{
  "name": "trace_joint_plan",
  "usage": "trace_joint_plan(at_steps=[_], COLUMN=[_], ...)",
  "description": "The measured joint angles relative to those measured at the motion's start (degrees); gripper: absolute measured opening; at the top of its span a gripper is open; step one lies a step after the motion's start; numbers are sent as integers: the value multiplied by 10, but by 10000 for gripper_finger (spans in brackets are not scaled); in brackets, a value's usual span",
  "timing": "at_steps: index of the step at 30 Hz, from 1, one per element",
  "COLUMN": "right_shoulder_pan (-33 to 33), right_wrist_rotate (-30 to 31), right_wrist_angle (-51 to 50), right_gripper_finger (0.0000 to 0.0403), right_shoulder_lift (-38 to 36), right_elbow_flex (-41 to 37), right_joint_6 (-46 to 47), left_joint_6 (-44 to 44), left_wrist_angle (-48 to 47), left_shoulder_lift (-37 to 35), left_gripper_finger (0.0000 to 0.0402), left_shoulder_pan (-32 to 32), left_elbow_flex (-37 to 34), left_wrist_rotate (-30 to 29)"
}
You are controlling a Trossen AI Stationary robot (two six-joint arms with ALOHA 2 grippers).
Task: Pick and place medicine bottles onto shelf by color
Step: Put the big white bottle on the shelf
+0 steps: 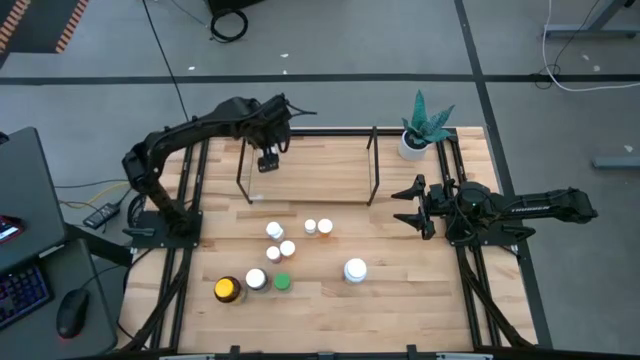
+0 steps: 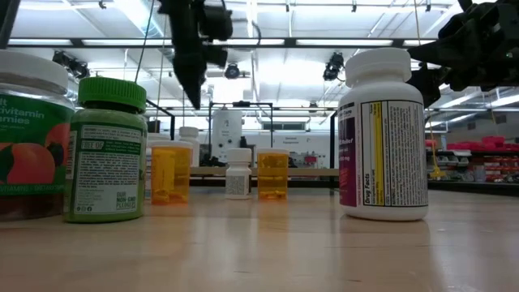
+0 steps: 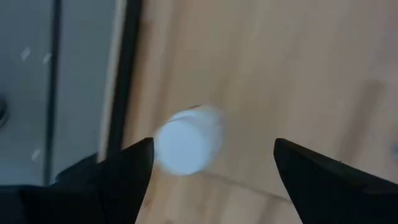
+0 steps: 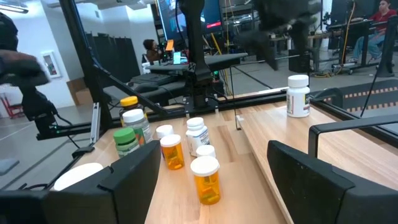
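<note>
The left gripper (image 1: 268,160) hangs with fingers spread, empty, directly above a small white-capped medicine bottle (image 3: 186,139) standing on the light wood base inside the black rod-frame shelf (image 1: 372,165). The right gripper (image 1: 408,206) waits beside the shelf, likewise spread and empty.

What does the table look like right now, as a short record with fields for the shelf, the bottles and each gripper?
shelf: black rod frame at the far side of the table
bottle on shelf: one white bottle, near the shelf's left end
loose bottles: cluster on the near table, including a green-capped bottle and a large white bottle
left gripper: open, above the white bottle
right gripper: open, empty, at the shelf's right end
</note>
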Motion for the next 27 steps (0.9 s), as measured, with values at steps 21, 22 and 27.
trace_joint_plan(at_steps=[21, 22, 27], right_shoulder_pan=[0, 0, 0], right_wrist_rotate=[0, 0, 0], right_wrist_angle=[1, 0, 4], right_gripper_finger=[303, 303, 303], right_shoulder_lift=[0, 0, 1], right_elbow_flex=[0, 0, 0], right_joint_6=[0, 0, 0], left_joint_6=[-176, -175, -176], left_wrist_angle=[157, 180, 277], left_shoulder_lift=[-13, -3, 41], left_gripper_finger=[275, 275, 274], left_shoulder_pan=[-304, -316, -376], left_elbow_flex=[0, 0, 0], left_wrist_rotate=[78, 78, 78])
